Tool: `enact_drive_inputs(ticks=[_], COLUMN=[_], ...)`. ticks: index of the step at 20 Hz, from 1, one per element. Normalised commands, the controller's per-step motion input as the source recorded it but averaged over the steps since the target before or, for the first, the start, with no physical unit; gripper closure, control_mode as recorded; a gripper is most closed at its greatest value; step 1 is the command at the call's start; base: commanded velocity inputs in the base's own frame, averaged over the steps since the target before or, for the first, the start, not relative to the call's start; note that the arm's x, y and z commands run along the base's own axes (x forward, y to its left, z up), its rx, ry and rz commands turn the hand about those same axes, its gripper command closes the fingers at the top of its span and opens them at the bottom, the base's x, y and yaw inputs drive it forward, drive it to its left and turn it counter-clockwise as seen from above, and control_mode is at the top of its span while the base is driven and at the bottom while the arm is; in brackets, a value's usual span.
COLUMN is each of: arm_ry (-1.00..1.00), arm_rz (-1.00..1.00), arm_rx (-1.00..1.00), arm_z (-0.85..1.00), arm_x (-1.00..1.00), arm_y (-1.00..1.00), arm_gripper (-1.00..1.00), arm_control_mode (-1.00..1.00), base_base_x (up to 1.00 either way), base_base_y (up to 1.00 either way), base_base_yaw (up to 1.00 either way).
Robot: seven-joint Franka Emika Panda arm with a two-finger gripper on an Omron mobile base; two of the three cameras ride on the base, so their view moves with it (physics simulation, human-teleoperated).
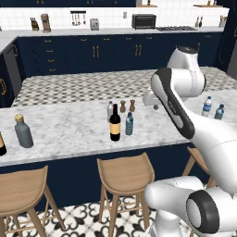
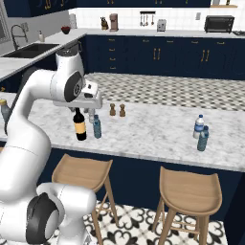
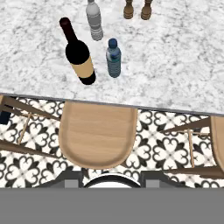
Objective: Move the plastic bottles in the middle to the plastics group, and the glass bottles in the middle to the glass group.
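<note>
Wine bottle (image 3: pixel 78 54) stands upright near the worktop's (image 3: pixel 175 65) front edge, ahead of and below the jaws, teal bottle (image 3: pixel 113 58) just beside it, grey bottle (image 3: pixel 93 20) behind. Jaws' opening cannot be told; nothing seems held. Hand hovers over the stool (image 3: pixel 97 135), short of the edge.

Upright black wine bottle (image 1: pixel 115 124), teal bottle (image 1: pixel 129 124) beside, greyish bottle (image 1: pixel 110 110) behind
</note>
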Motion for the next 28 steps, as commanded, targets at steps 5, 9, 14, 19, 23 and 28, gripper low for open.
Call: enact_drive_inputs(ticks=[5, 9, 14, 19, 23, 28], arm_ry=[0.00, -0.02, -0.06, -0.06, 0.00, 0.00], arm_rz=[0.00, 0.00, -0.03, -0.07, -0.03, -0.01], arm_rx=[-0.01, -0.02, -0.03, 0.00, 0.00, 0.01], arm_z=[-0.28, -0.31, -0.05, 0.00, -0.03, -0.32], arm_x=[-0.12, -0.02, 0.25, 0.74, 0.96, 0.69], arm_y=[0.34, 0.55, 0.47, 0.31, 0.18, 0.03], arm_gripper=[-1.00, -1.00, -1.00, -1.00, -1.00, -1.00], arm_control_mode=[-1.00, -1.00, -1.00, -1.00, -1.00, -1.00], base_base_x=[0.00, 0.00, 0.00, 0.00, 0.00, 0.00], base_base_y=[0.00, 0.00, 0.00, 0.00, 0.00, 0.00], base_base_yaw=[0.00, 0.00, 0.00, 0.00, 0.00, 0.00])
